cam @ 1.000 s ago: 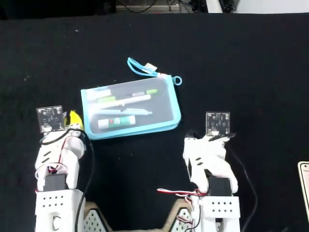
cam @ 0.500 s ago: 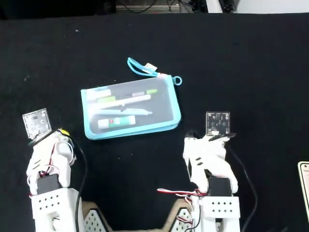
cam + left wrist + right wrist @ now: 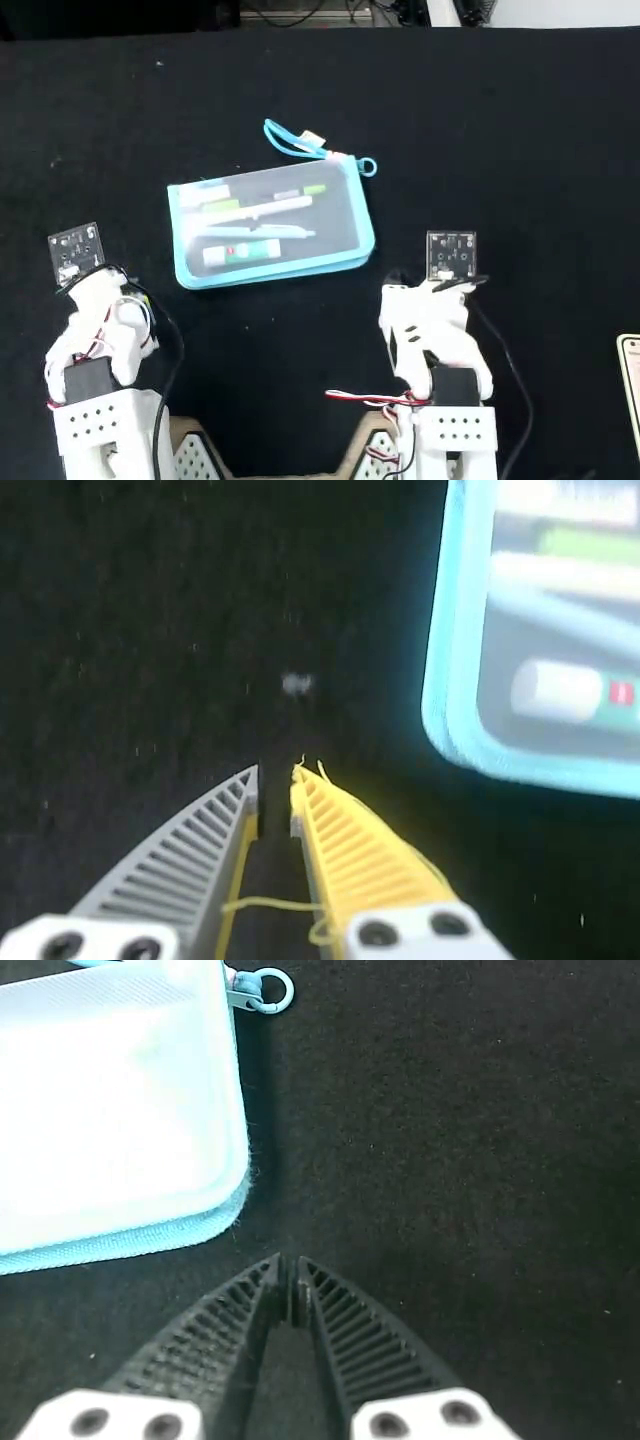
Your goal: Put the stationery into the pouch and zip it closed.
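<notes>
**Pouch packed, both grippers empty.** The pouch (image 3: 270, 225) lies flat near the middle of the black table (image 3: 500, 120), ahead of my two arms and a little nearer the left one. My left gripper (image 3: 275, 775) hangs over bare cloth just off the pouch's near left corner. Its fingers are drawn to a narrow slit and hold nothing. My right gripper (image 3: 290, 1265) sits off the near right corner, pinched almost together and also empty.

Through the pouch's clear front I can make out the stationery inside. A white pen (image 3: 262, 210) lies lengthwise, with a green-tipped marker (image 3: 312, 189) beyond it. A stubby white tube with a green and red label (image 3: 240, 252) lies along the near edge.

The zipper pull (image 3: 262, 988), a small blue ring, rests at the far right corner beside the wrist strap (image 3: 290, 140). That suggests to me the zip has run to its end, though the teeth are too small to check.

I judge the pouch light and soft, with a slick plastic window that my fingers would skate across. Tugged by one gripper alone, it would likely slide on the cloth. The surest hold looks to be the stitched blue border at a corner, with the ring pull taken by the other gripper. The pens inside are stiff and would shift if I tipped it.

A pale card (image 3: 630, 380) lies at the table's right edge, well apart.
</notes>
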Robot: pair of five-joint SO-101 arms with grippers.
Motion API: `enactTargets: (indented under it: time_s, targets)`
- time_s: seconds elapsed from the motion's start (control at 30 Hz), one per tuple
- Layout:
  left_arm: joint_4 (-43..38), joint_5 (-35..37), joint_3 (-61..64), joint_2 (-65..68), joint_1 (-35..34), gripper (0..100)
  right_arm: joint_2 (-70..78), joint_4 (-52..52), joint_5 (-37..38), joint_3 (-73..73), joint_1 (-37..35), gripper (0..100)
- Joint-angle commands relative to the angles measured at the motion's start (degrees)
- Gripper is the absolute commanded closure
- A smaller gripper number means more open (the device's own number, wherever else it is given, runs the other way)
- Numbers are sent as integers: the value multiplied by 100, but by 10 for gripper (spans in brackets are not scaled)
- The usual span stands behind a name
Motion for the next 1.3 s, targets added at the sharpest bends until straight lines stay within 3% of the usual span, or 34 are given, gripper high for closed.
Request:
enactTargets:
  time_s: [0.0, 0.27, 0.4, 0.67, 1.13, 1.27]
  targets:
    - [457, 9, -391, -149, 101, 935, -57, 44, 44, -4, 79, 983]
    - [888, 9, -40, -1943, 892, 931, -48, 44, 44, -4, 79, 983]
    - [888, 44, 136, -1670, 1191, 934, -48, 44, 44, -4, 88, 983]
    - [879, 35, 1279, -1881, 1235, 932, -48, 44, 44, -4, 88, 983]
    - [888, 35, 1262, -1837, 1191, 934, -40, 79, 44, -4, 88, 986]
    - [888, 35, 1262, -1837, 1191, 934, -92, 853, 44, -4, 53, 984]
